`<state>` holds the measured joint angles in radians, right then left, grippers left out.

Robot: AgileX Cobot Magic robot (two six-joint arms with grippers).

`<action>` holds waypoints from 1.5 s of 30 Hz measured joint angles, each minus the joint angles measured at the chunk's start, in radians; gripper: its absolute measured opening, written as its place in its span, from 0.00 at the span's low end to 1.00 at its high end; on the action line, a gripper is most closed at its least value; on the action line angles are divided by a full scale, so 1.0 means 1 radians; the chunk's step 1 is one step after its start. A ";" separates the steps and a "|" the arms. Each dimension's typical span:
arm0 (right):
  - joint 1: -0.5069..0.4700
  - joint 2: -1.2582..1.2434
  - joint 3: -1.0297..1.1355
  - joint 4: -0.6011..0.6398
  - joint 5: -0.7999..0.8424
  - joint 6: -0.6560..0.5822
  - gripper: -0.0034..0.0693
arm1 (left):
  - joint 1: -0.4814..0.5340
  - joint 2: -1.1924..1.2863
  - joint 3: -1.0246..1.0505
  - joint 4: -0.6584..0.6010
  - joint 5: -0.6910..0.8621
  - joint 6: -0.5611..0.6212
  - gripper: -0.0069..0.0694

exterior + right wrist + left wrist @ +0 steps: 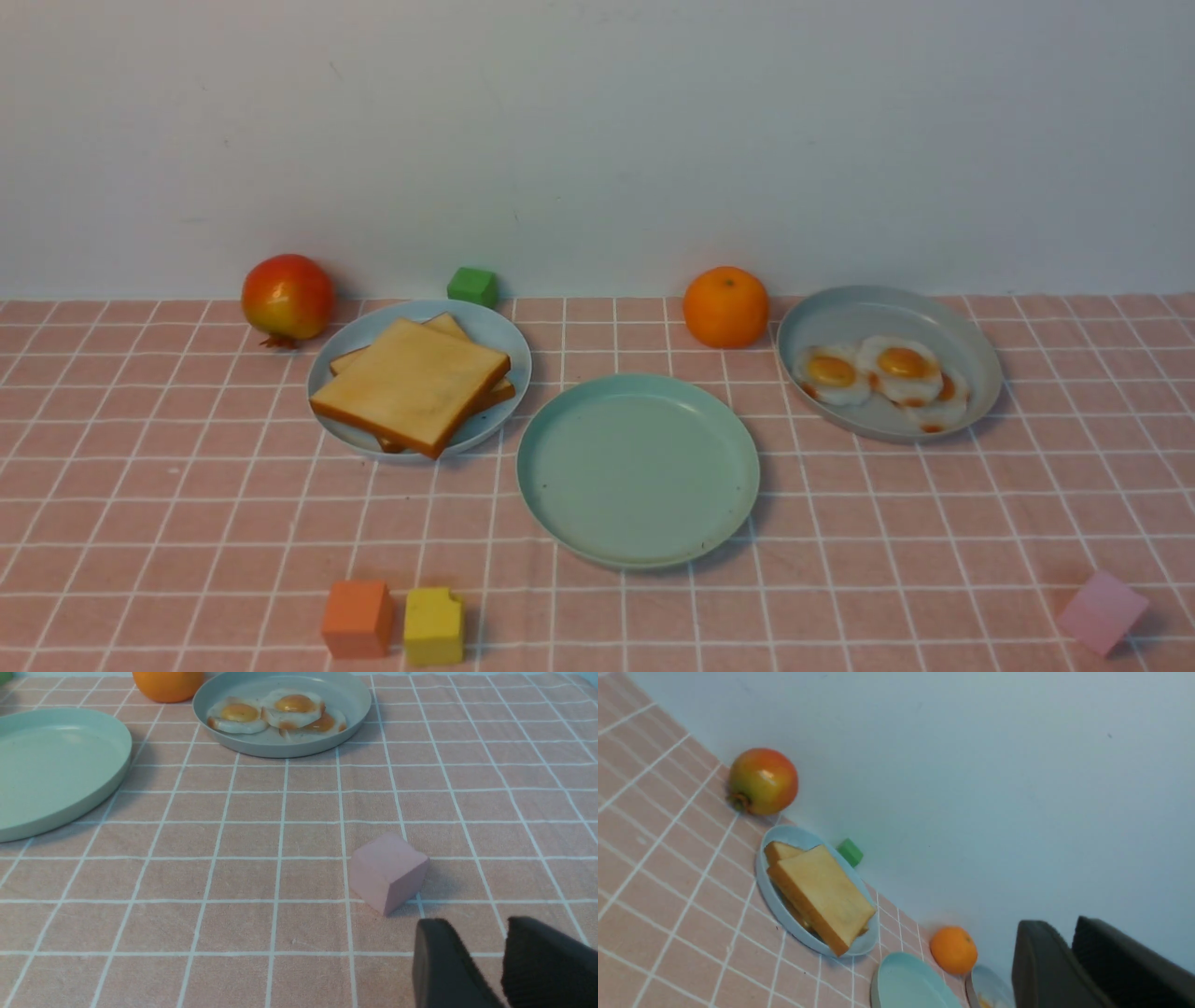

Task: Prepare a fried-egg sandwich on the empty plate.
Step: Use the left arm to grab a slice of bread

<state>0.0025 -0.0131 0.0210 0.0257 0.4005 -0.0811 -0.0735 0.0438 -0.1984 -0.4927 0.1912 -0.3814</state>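
Two toast slices [411, 383] [822, 896] lie stacked on a sky-blue plate [509, 350] at the left. The empty teal plate [638, 467] [51, 760] sits in the middle with nothing on it. Several fried eggs [882, 369] [280, 709] lie in a grey plate [878, 313] at the right. Neither arm shows in the front view. My left gripper [1066, 926] hangs high, off to the side of the toast, its jaws almost together and holding nothing. My right gripper [481, 926] hovers low over the cloth near a pink cube [387, 872], open and empty.
A pomegranate [288, 297], a green cube [471, 286] and an orange [725, 306] stand along the back wall. An orange cube [357, 618] and a yellow cube [433, 625] sit near the front left; the pink cube [1102, 611] is at the front right.
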 joint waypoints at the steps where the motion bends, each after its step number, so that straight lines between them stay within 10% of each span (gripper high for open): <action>1: 0.000 0.000 0.000 0.000 0.000 0.000 0.38 | -0.015 0.042 -0.041 0.006 0.031 0.016 0.16; 12: 0.000 0.000 0.006 0.047 -0.092 0.029 0.38 | -0.058 0.857 -0.636 -0.031 0.859 0.426 0.11; 22: 0.004 0.000 -0.003 0.414 -0.347 0.240 0.37 | -0.130 1.054 -0.736 -0.162 0.758 0.595 0.11; 35: 0.196 0.485 -0.945 0.309 0.718 -0.029 0.13 | -0.387 1.394 -1.018 0.206 0.727 0.375 0.11; 45: 0.388 0.578 -1.131 0.285 0.804 -0.053 0.14 | -0.361 1.771 -1.307 0.403 0.689 0.343 0.11</action>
<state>0.3907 0.5645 -1.1100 0.3104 1.2045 -0.1340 -0.4341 1.8151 -1.5056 -0.0897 0.8802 -0.0381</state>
